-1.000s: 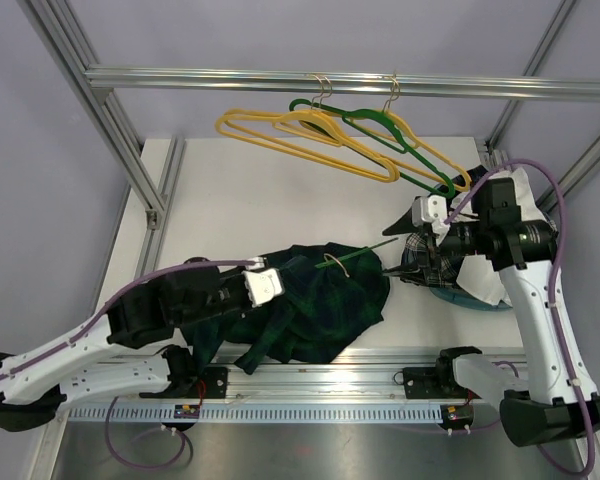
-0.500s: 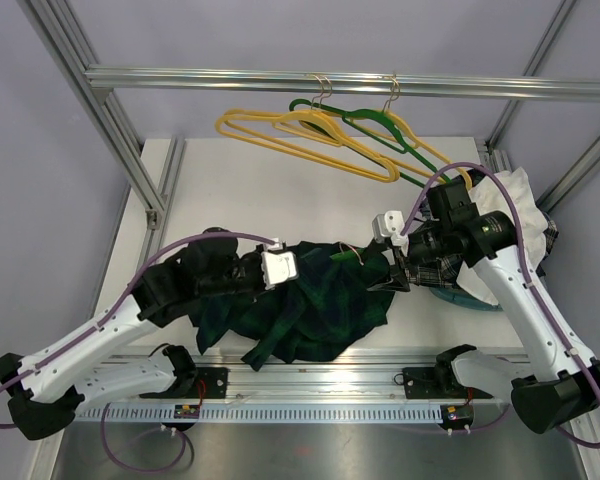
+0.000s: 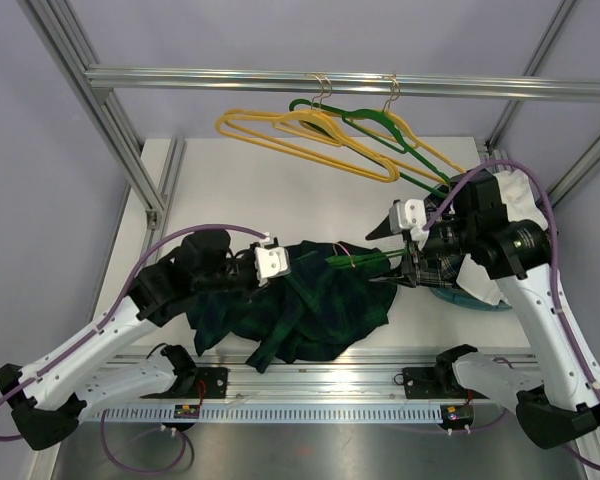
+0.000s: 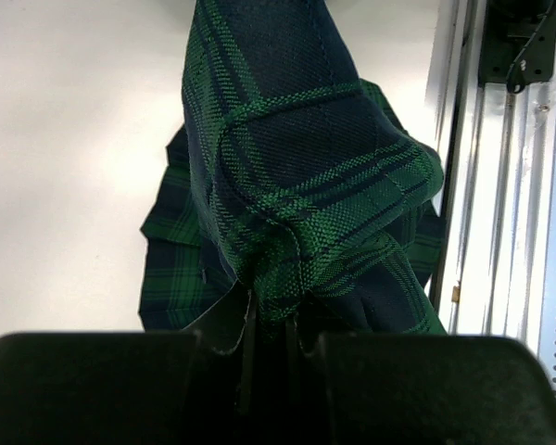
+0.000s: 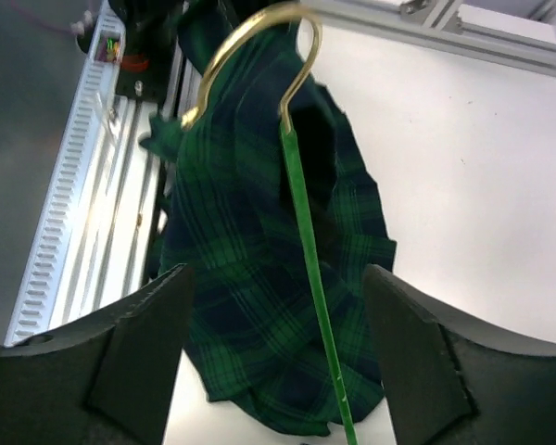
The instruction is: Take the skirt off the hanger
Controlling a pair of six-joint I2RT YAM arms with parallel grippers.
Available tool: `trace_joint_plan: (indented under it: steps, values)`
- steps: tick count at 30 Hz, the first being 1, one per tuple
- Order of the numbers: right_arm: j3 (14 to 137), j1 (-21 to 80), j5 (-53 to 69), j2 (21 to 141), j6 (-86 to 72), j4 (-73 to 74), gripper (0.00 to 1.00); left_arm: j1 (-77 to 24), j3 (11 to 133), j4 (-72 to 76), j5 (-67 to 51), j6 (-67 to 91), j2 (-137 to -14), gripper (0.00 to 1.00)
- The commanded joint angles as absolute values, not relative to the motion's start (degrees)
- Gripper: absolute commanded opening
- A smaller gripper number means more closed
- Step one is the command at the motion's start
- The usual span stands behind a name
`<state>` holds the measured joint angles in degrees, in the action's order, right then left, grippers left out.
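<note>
- The tartan skirt [image 3: 315,305] lies bunched on the white table [image 3: 230,190], just behind the front aluminium rail [image 3: 320,385] and between the two arms.
- The left gripper [image 4: 269,348] is pinched tight on a fold of the skirt's dark green and navy cloth; in the left wrist view the fabric rises in a hump straight out of the narrow gap between the fingers.
- Compared with a second ago, the left arm has lifted and swung toward the skirt's left edge; its cable now arches higher over the table.
- The green hanger [image 5: 310,269] with its brass hook [image 5: 250,56] runs up the middle of the right wrist view, over the skirt, with the hook at the far end.
- The right gripper [image 3: 405,268] stands at the skirt's right edge with its jaws spread wide on either side of the hanger's bar, gripping nothing.
- Half a second ago that gripper sat further over the skirt; it has since drawn back to the right.
- Yellow and green spare hangers [image 3: 350,140] hang from the overhead bar [image 3: 350,80], beyond the skirt.
</note>
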<state>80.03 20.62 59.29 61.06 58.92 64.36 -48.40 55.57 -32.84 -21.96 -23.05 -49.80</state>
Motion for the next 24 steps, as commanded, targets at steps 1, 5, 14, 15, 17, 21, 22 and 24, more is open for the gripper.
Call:
trace_joint_plan:
  steps: [1, 5, 14, 15, 17, 21, 22, 24]
  values:
    - [77.81, 21.00, 62.31, 57.66, 32.47, 44.39, 0.84, -48.16, 55.46, -25.49, -26.54, -21.62, -48.95, 0.00]
    - [74.53, 27.13, 55.56, 56.95, 15.84, 31.93, 0.87, -48.16, 55.81, -23.65, -27.60, -20.66, -50.09, 0.00]
    - [77.43, 35.06, 38.87, 60.38, 7.92, 29.09, 0.88, -48.16, 55.55, -21.36, -27.07, -17.14, -51.15, 0.00]
    - [77.78, 35.76, 37.11, 60.55, 7.30, 29.00, 0.86, -48.25, 55.46, -21.18, -26.98, -16.88, -51.07, 0.00]
    - [78.13, 35.77, 35.86, 60.91, 7.12, 29.35, 0.79, -48.16, 54.94, -20.74, -26.90, -16.61, -50.80, 0.00]
    - [77.52, 35.86, 38.40, 60.29, 8.17, 28.83, 0.56, -48.25, 54.23, -20.48, -26.98, -16.79, -50.27, 0.00]
    - [77.35, 35.77, 39.45, 60.21, 8.78, 28.74, 0.50, -48.16, 54.05, -20.57, -27.07, -16.79, -50.36, 0.00]
    - [76.91, 35.77, 44.02, 59.94, 12.90, 29.61, 0.42, -48.16, 53.97, -20.65, -27.68, -17.05, -50.36, 0.00]
